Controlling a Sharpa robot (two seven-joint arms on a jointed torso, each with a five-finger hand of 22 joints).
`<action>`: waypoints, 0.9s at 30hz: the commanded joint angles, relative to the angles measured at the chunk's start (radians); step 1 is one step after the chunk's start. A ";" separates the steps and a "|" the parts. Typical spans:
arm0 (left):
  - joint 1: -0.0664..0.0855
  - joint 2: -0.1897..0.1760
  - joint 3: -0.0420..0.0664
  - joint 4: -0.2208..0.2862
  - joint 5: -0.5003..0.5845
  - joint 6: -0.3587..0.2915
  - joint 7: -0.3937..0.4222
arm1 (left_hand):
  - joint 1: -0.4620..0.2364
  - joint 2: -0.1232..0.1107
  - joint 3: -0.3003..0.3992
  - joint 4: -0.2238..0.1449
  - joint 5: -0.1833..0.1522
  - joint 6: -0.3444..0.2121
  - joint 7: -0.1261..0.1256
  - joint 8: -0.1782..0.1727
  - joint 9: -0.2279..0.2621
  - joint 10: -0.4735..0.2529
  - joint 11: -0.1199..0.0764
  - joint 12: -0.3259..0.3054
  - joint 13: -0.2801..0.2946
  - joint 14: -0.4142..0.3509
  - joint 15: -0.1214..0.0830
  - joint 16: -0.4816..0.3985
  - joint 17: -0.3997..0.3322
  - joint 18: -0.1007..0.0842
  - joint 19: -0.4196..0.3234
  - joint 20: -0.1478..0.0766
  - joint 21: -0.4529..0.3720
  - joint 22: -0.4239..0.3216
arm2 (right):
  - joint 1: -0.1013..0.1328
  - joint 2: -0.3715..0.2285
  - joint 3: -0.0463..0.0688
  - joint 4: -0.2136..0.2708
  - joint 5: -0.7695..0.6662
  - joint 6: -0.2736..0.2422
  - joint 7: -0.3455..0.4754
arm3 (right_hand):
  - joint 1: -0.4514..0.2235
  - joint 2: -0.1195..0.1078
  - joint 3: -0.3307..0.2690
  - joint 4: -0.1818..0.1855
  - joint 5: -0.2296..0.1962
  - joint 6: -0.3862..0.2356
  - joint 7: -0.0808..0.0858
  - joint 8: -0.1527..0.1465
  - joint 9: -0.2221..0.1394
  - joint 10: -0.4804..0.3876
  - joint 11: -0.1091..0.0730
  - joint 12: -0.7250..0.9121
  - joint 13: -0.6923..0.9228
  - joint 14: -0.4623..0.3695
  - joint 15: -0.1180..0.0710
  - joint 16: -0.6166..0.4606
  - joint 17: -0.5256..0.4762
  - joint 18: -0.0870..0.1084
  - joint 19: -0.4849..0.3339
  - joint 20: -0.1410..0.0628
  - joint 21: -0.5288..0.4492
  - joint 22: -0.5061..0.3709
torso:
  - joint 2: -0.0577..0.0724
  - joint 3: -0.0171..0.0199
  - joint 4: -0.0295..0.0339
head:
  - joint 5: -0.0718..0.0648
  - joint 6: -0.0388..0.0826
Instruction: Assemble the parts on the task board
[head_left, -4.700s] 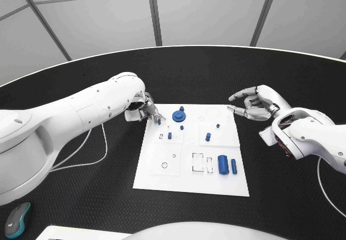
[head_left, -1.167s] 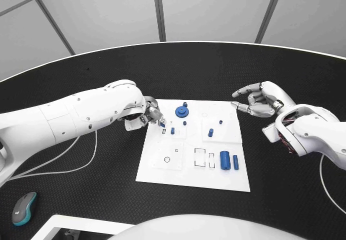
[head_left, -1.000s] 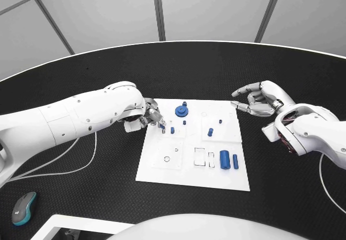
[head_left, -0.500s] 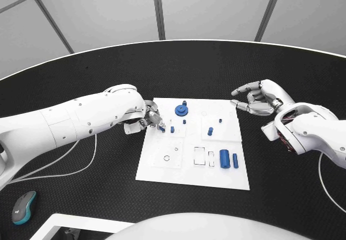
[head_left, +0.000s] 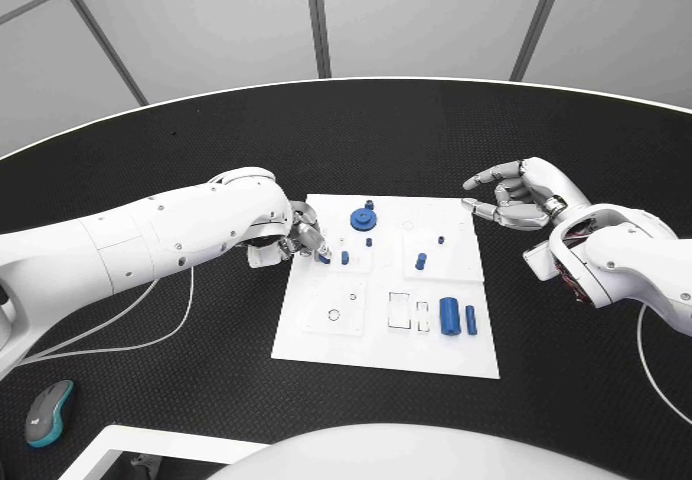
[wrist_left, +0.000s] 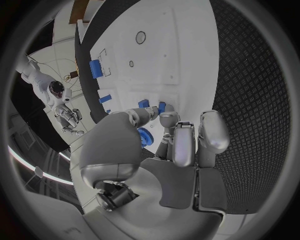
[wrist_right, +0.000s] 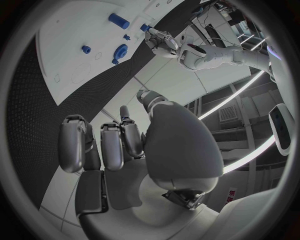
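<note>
Our left hand (head_left: 299, 236) sits at the task board's (head_left: 389, 350) left edge, toward the far end, fingertips pinching a small blue peg (head_left: 323, 255) just beyond them. It looks light, rigid and slick, so we would grip it mid-shaft. Our right hand (head_left: 516, 200) hovers off the board's far corner, fingers loosely curled, holding nothing.

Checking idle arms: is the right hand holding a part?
No, the right hand hovers over the black table beside the task board, fingers curled on nothing.
</note>
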 joint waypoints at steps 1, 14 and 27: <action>0.000 0.000 0.000 0.000 0.000 0.006 0.000 | -0.001 0.006 0.096 -0.090 0.002 -0.001 -0.007 0.006 0.044 0.007 -0.001 0.005 0.000 0.055 -0.006 0.004 0.093 -0.001 0.004 0.000 0.005 0.001 | 0.000 0.000 0.000 0.000 0.000 0.000 0.000 | 0.002 -0.004 0.002 0.002 0.003 0.001 0.001 0.006 -0.001 0.004 0.000 0.001 0.070 0.068 -0.007 -0.006 0.117 0.016 0.021 -0.007 -0.007 0.095 | 0.000 0.0003 -0.0005 | -0.001 0.000; 0.000 0.003 0.000 -0.008 0.000 0.004 -0.002 | -0.001 0.003 0.099 -0.094 0.003 0.001 -0.008 0.009 0.043 0.009 -0.002 0.006 0.001 0.056 -0.007 0.005 0.094 -0.001 0.005 -0.001 0.006 0.002 | 0.000 0.001 0.000 0.000 0.000 0.000 -0.001 | 0.002 -0.004 0.002 0.002 0.003 0.001 0.001 0.006 -0.001 0.004 0.000 0.001 0.070 0.068 -0.007 -0.006 0.117 0.016 0.021 -0.007 -0.007 0.095 | 0.000 -0.0002 0.0011 | -0.002 -0.002; 0.000 0.020 0.000 -0.027 0.000 0.024 -0.009 | -0.002 0.003 0.100 -0.095 0.003 0.001 -0.008 0.009 0.043 0.009 -0.002 0.006 0.001 0.056 -0.007 0.005 0.094 -0.001 0.005 -0.001 0.006 0.003 | 0.000 -0.001 0.000 0.003 0.000 0.001 -0.001 | 0.002 -0.004 0.002 0.002 0.003 0.001 0.001 0.006 -0.001 0.004 0.000 0.001 0.070 0.068 -0.007 -0.006 0.117 0.016 0.021 -0.007 -0.007 0.095 | 0.001 0.0006 -0.0004 | -0.002 -0.005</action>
